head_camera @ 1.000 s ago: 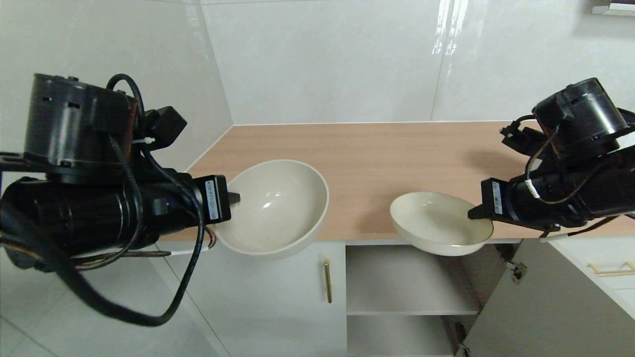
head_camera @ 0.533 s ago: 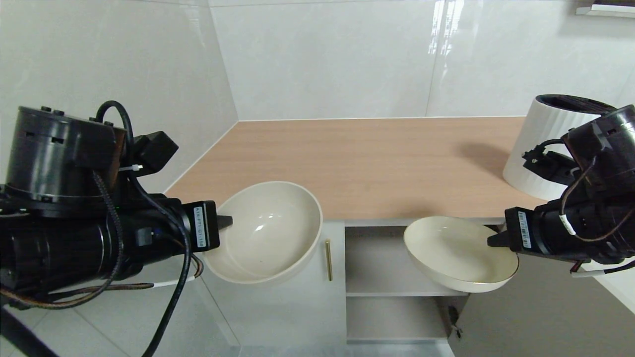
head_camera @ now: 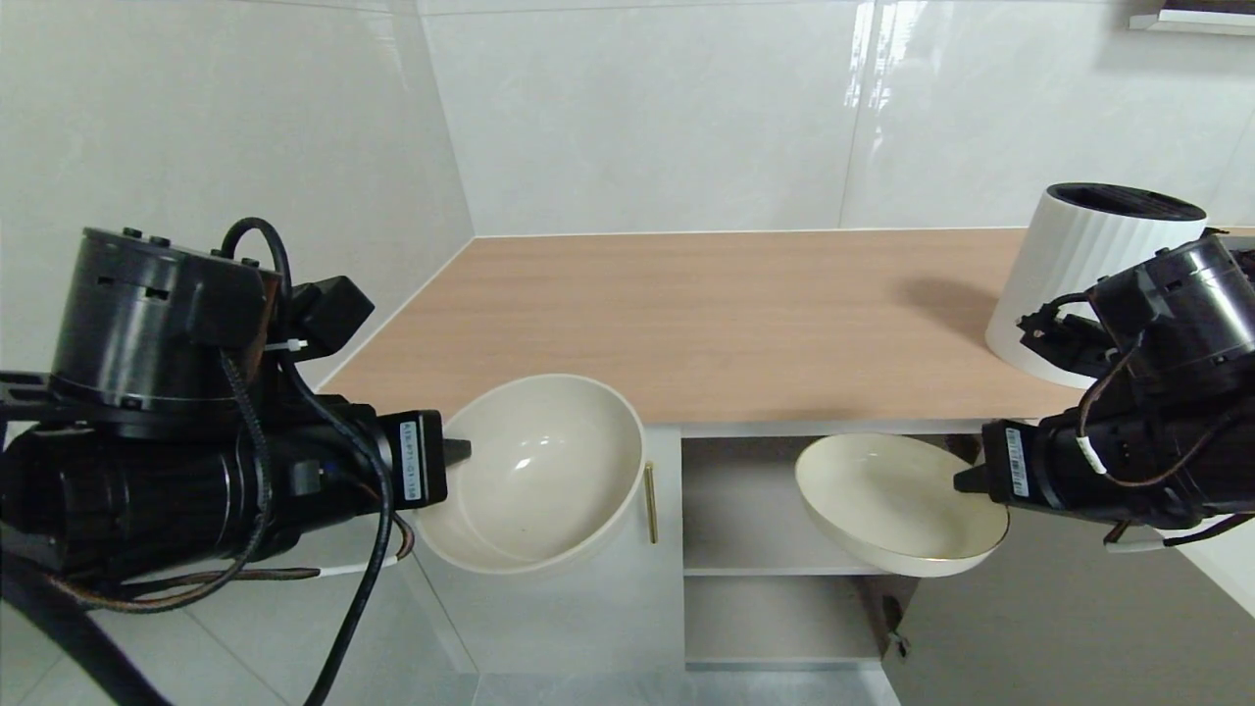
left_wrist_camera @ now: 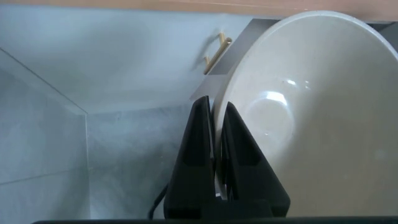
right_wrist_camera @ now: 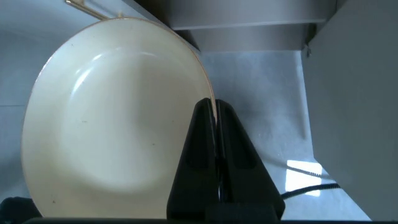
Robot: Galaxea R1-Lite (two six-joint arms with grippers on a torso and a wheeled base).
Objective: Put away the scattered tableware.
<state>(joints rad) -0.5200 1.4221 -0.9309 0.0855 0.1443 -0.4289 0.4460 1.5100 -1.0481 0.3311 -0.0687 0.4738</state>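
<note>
Two pieces of tableware are held in the air, one by each arm. The left gripper [head_camera: 459, 451] has its jaws clenched on the left rim of one deep cream bowl [head_camera: 534, 476]. The bowl hangs tilted in front of the closed cabinet door [head_camera: 588, 608], just below the front edge of the wooden surface [head_camera: 706, 314]. One thin gold handle [head_camera: 649, 502] shows just beside the bowl's right side. The right gripper [head_camera: 966, 479] has its jaws pinched on the right rim of one shallow cream dish [head_camera: 897, 500]. The dish is held in front of the open cabinet compartment, above its single shelf [head_camera: 765, 569]. Bowl and dish are well apart from each other. One white ribbed container [head_camera: 1079, 265] with a black rim stands on the surface at the right, behind the right arm. One open cabinet door [head_camera: 1039, 628] stands swung out below that arm
</note>
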